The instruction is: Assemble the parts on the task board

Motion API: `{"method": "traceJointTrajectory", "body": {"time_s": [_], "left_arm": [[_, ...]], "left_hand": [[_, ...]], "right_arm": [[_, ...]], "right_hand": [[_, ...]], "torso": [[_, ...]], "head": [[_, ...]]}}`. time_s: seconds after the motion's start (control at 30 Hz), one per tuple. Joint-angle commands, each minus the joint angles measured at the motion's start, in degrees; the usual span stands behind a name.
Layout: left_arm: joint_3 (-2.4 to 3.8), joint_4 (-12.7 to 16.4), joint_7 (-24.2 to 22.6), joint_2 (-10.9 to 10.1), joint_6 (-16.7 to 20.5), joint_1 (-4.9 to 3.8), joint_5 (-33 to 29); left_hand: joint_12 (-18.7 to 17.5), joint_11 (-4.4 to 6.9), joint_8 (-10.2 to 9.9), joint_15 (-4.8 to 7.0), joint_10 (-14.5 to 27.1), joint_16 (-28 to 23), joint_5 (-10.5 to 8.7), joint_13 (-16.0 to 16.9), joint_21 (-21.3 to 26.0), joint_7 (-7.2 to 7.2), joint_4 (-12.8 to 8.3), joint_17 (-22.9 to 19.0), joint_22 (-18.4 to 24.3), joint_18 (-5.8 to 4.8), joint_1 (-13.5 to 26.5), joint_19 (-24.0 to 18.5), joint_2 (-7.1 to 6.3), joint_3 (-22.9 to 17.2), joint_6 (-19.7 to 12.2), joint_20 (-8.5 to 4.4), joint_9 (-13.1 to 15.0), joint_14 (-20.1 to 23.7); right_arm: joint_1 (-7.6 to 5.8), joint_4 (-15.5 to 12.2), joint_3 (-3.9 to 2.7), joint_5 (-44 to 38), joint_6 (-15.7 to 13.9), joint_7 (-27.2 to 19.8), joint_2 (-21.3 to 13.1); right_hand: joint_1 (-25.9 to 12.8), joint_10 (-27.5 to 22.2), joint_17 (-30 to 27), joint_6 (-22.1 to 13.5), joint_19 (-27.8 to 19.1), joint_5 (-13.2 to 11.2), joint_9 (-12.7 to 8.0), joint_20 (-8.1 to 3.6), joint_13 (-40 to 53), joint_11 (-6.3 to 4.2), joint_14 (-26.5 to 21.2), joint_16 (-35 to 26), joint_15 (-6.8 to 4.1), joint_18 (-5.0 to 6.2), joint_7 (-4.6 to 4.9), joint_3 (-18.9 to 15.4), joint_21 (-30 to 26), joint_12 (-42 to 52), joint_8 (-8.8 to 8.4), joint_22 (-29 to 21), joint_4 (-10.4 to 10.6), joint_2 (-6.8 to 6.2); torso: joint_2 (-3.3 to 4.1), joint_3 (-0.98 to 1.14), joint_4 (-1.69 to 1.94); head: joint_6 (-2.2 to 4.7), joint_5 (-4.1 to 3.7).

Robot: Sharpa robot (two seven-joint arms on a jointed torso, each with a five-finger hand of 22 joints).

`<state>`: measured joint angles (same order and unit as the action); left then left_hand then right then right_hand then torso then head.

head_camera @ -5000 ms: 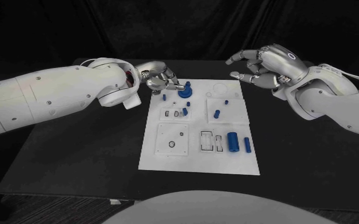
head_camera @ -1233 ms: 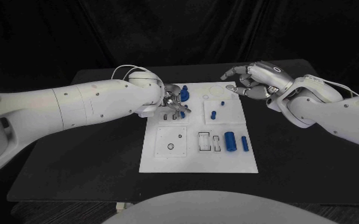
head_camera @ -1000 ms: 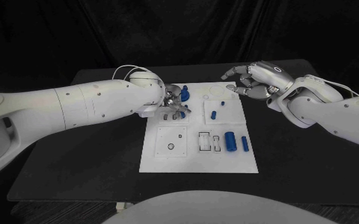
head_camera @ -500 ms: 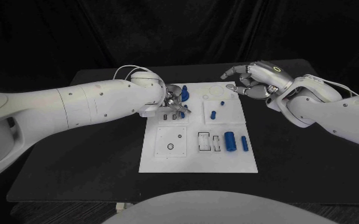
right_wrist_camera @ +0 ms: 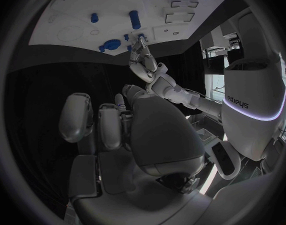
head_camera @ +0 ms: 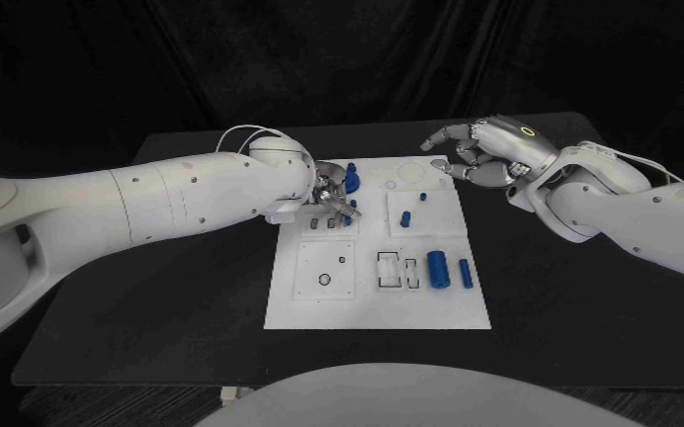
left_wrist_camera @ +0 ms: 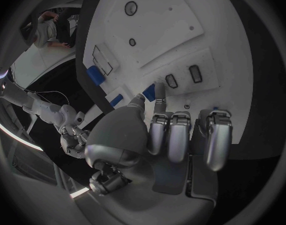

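The white task board (head_camera: 374, 294) lies in the middle of the black table. My left hand (head_camera: 329, 199) is low over its far left part, and thumb and a finger pinch a small blue peg (head_camera: 347, 217) (left_wrist_camera: 148, 91) next to two small slots (left_wrist_camera: 182, 77). A taller blue part (head_camera: 352, 178) stands just beyond that hand. My right hand (head_camera: 482, 155) hovers over the board's far right corner, fingers loosely bent and apart, holding nothing. A blue peg (head_camera: 406, 217) and a tiny blue piece (head_camera: 425, 195) stand mid-board.
A thick blue cylinder (head_camera: 438, 269) and a thinner one (head_camera: 465, 273) lie at the board's right near side, beside rectangular recesses (head_camera: 389, 269). A square plate with a hole (head_camera: 326, 270) sits at its left. Bare black table (head_camera: 157, 289) surrounds the board.
Over five seconds my left hand has come from the tall blue part to the small peg nearer me. In the last second both hands have barely moved.
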<state>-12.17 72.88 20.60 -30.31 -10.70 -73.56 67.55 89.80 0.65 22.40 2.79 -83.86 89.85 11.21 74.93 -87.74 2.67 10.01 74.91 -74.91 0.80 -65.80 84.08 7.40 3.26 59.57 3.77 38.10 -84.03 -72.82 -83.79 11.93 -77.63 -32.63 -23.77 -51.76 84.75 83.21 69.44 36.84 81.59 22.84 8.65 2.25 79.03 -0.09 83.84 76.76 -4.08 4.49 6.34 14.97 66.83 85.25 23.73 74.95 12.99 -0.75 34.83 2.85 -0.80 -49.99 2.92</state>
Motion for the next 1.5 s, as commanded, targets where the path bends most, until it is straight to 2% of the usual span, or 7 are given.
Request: {"method": "traceJointTrajectory", "body": {"time_s": [0.03, 0.13, 0.43, 0.67, 0.83, 1.17, 1.5], "left_arm": [[0.05, 0.0, -1.2, 0.1, -0.8, 0.13, 0.1], [0.05, 0.0, -1.2, 0.1, -0.9, 0.14, 0.1], [0.05, 0.1, -1.0, -0.2, -1.0, 0.17, 0.1], [0.05, 0.4, -0.9, -0.6, -0.4, 0.18, 0.1], [0.05, 1.0, -0.6, -1.4, 0.2, 0.18, 0.1], [0.05, 2.9, 0.8, -4.2, 1.0, 0.17, 0.1], [0.05, 3.5, 1.9, -5.4, 1.3, 0.17, -9.9]], "left_hand": [[0.2, 0.49, -0.1, 0.42, -6.1, 0.2, 0.92, 15.1, 0.3, -0.50, -0.8, 15.1, -12.2, 0.40, -0.9, 1.8, -0.15, -0.6, -0.2, -0.44, 0.8, -6.0], [0.2, 0.66, 0.1, 0.57, -6.1, 0.2, 2.15, 15.1, 0.3, -0.70, -1.8, 15.1, -12.2, 0.41, -1.7, 1.7, -0.40, -1.6, -0.2, -0.57, 2.1, -6.0], [0.2, 0.95, 1.1, 0.79, -6.1, 0.2, 2.80, 15.1, 0.4, -1.08, -2.3, 15.1, -12.2, 0.42, -1.6, 1.8, -0.79, -2.7, 0.2, -0.79, 4.7, -6.0], [0.2, 1.19, 1.6, 1.03, -6.1, 0.2, 4.23, 15.1, 0.5, -1.32, -3.2, 15.1, -12.2, 0.43, -2.1, 1.7, -1.21, -4.5, -0.5, -1.02, 7.2, -6.0], [0.2, 1.24, 1.7, 1.08, -6.1, 0.2, 4.25, 15.1, 0.5, -1.35, -3.4, 15.1, -12.2, 0.44, -2.1, 1.7, -1.28, -5.0, -0.6, -1.06, 7.6, -6.0], [0.2, 1.28, 1.6, 1.14, -6.1, 0.2, 4.53, 15.1, 0.7, -1.34, -3.4, 15.1, -12.1, 0.50, -1.9, 1.5, -1.38, -5.6, -0.8, -1.12, 8.2, -6.0], [0.2, 1.26, 0.9, 1.16, -6.1, 0.2, 7.95, 15.1, 1.1, -1.28, -3.8, 15.1, -11.8, 0.65, -2.0, 1.0, -2.67, -9.7, -1.4, -1.20, 10.1, -6.0]], "right_arm": [[0.12, 0.0, -0.05, 0.1, -0.1, 1.2, 0.0], [0.12, 0.0, -0.05, 0.1, 0.0, 1.3, 0.0], [0.12, 0.2, -0.05, 0.1, 0.3, 1.4, 0.1], [0.13, 0.3, -0.05, 0.1, 0.7, 1.6, 0.1], [0.15, 0.3, -0.05, 0.1, 0.9, 1.7, 0.1], [0.19, 0.3, -0.05, 0.1, 1.5, 2.0, -0.1], [0.35, 0.4, -0.05, 0.1, 2.4, 2.4, 0.0]], "right_hand": [[0.7, -0.1, -0.2, 0.0, 0.3, 0.9, -0.2, 0.28, 0.1, 0.57, 2.4, -0.1, 0.49, 0.53, 0.38, 0.3, -0.3, -0.2, -0.30, 5.7, -0.6, 0.00], [0.7, -0.1, -0.2, 0.0, 0.2, 1.3, -0.3, 0.30, 0.1, 0.60, 2.4, -0.2, 0.51, 0.55, 0.40, 0.4, -0.4, -0.2, -0.32, 5.7, -0.7, -0.02], [0.7, -0.2, -0.3, 0.2, 0.2, 2.1, -0.5, 0.35, 0.0, 0.64, 2.4, -0.2, 0.56, 0.57, 0.47, 0.8, -0.5, -0.3, -0.35, 5.7, -1.0, -0.10], [0.7, -0.2, -0.3, 0.2, 0.2, 2.3, -0.5, 0.36, 0.0, 0.66, 2.3, -0.3, 0.57, 0.58, 0.48, 0.9, -0.6, -0.3, -0.36, 5.7, -1.1, -0.11], [0.8, -0.2, -0.4, 0.2, 0.1, 2.4, -0.6, 0.37, -0.1, 0.67, 2.3, -0.3, 0.58, 0.60, 0.49, 1.0, -0.7, -0.3, -0.37, 5.6, -1.2, -0.12], [0.7, -0.3, -0.5, 0.2, 0.1, 2.9, -0.7, 0.39, -0.2, 0.70, 2.3, -0.4, 0.61, 0.63, 0.54, 1.3, -0.9, -0.4, -0.39, 5.6, -1.3, -0.07], [0.8, -0.4, -0.6, 0.3, 0.0, 3.4, -0.8, 0.42, -0.3, 0.72, 2.2, -0.5, 0.63, 0.65, 0.56, 1.6, -1.0, -0.4, -0.42, 5.6, -1.5, -0.09]], "torso": [[-0.01, 0.00, 0.00], [-0.01, 0.00, 0.00], [0.02, 0.00, 0.00], [0.01, 0.00, -0.01], [0.02, 0.00, 0.00], [0.02, 0.01, -0.08], [0.01, 0.00, -0.03]], "head": [[-0.01, 0.08], [-0.01, 0.04], [-0.01, -0.05], [-0.01, -0.22], [-0.01, -0.25], [-0.01, 0.18], [-0.01, 0.41]]}}
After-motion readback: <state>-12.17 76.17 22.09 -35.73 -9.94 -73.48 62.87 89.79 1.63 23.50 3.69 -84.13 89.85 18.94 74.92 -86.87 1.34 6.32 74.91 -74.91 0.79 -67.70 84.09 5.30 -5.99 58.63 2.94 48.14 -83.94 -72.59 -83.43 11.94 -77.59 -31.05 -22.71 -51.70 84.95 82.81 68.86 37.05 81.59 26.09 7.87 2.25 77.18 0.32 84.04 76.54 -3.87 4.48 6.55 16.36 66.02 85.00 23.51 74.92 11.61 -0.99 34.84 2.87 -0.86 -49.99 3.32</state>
